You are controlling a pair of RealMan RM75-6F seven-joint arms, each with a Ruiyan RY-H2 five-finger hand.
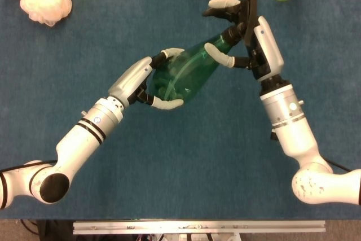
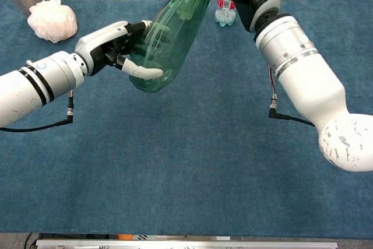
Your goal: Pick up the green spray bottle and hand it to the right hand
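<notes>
The green spray bottle [image 1: 186,71] is being held aloft over the blue table [image 1: 186,167], tilted, base low and neck high. The left hand [image 1: 141,83] is gripping its base, fingers [image 2: 143,72] wrapping the wide body. The right hand [image 1: 242,32] is closing around the neck end, fingers [image 1: 221,56] curling over it. Judgement: the handover is at mid-transfer, with both hands bearing the bottle. The next move calls for the right hand's grasp to be firm before the left fingers let go.
</notes>
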